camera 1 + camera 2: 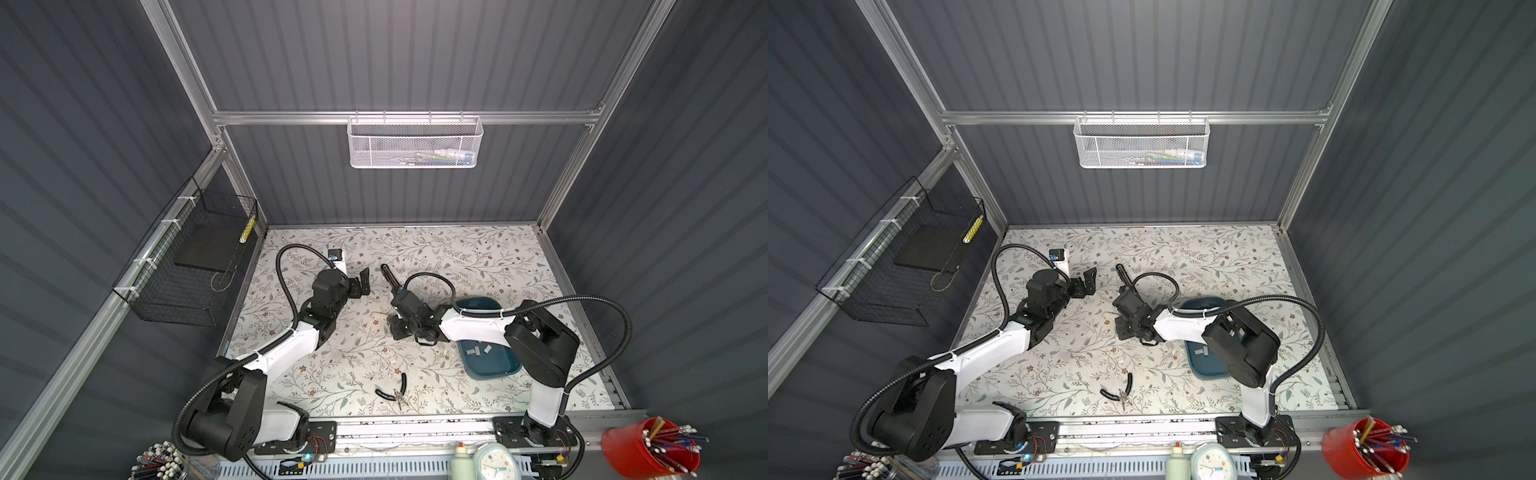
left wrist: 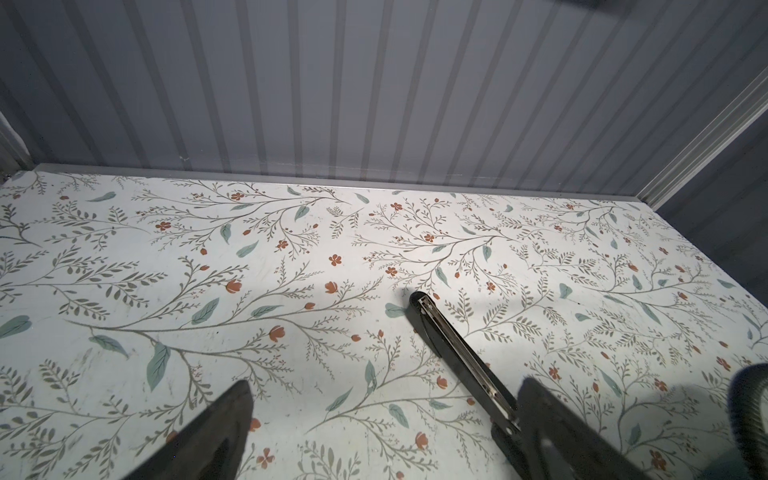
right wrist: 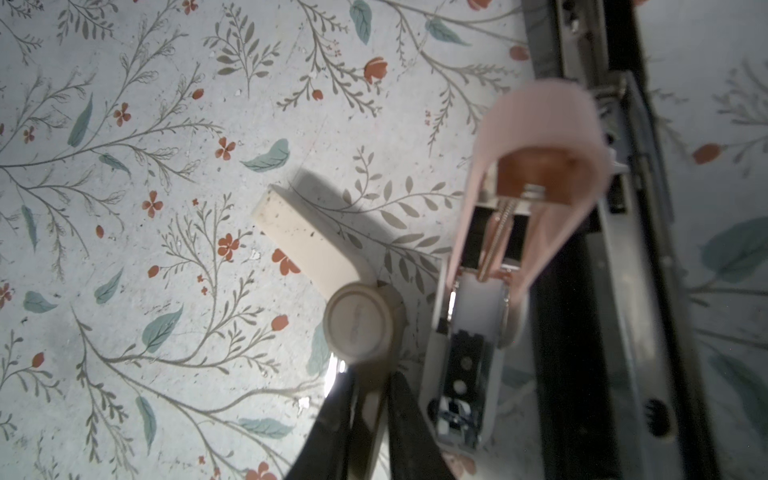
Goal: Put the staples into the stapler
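One stapler (image 1: 387, 277) flipped open, one teal tray (image 1: 492, 369) showing three staples (image 1: 471, 352); left fingers (image 2: 224, 424) spread, right fingers (image 3: 332, 424) pinching a cream piece (image 3: 359, 328).

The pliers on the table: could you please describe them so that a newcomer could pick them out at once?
Find the floral table top, then its near edge along the metal rail. The pliers lie by that rail, roughly midway along it. Their curved black handles splay apart, unlike the straight black stapler farther back.
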Controlling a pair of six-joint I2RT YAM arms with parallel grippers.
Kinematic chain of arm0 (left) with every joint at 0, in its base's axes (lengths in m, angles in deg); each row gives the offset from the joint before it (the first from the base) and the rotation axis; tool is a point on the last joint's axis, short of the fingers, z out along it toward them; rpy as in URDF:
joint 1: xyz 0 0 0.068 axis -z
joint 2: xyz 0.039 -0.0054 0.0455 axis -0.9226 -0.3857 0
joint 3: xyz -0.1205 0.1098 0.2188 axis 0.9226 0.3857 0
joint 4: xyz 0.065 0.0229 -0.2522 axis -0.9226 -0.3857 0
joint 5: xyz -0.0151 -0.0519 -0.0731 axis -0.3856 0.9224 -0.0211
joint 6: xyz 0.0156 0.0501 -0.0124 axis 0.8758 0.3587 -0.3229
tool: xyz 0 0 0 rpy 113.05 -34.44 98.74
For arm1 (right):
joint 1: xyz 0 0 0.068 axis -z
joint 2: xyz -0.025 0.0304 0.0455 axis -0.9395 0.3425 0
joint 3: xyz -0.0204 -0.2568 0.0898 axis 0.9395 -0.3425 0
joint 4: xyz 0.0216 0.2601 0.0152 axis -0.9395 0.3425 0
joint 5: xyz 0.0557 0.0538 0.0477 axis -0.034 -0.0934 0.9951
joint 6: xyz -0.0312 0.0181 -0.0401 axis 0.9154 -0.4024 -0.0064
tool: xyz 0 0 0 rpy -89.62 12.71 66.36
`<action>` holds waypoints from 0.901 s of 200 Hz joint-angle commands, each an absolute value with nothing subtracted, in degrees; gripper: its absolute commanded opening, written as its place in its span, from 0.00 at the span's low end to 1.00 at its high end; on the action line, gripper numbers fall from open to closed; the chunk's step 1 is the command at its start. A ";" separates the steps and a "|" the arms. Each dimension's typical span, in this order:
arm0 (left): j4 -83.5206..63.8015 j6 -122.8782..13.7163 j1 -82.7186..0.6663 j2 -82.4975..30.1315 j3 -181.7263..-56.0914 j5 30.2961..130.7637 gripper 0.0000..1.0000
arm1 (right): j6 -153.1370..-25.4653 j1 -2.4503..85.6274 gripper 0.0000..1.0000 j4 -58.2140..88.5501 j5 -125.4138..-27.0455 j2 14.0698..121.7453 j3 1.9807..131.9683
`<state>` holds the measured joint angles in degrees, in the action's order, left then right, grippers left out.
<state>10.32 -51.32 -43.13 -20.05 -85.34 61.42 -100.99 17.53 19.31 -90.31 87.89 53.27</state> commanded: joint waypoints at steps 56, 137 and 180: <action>8.52 -56.16 -43.50 -15.32 -81.54 62.82 0.99 | -106.91 18.35 0.08 15.77 -86.46 88.21 50.91; 10.04 -60.74 -43.50 -9.68 -75.32 66.47 0.99 | -116.08 17.76 0.05 6.24 -81.56 89.98 45.79; 9.09 -62.28 -43.50 -10.19 -75.04 69.07 0.99 | -117.71 16.65 0.04 7.23 -84.54 92.03 46.20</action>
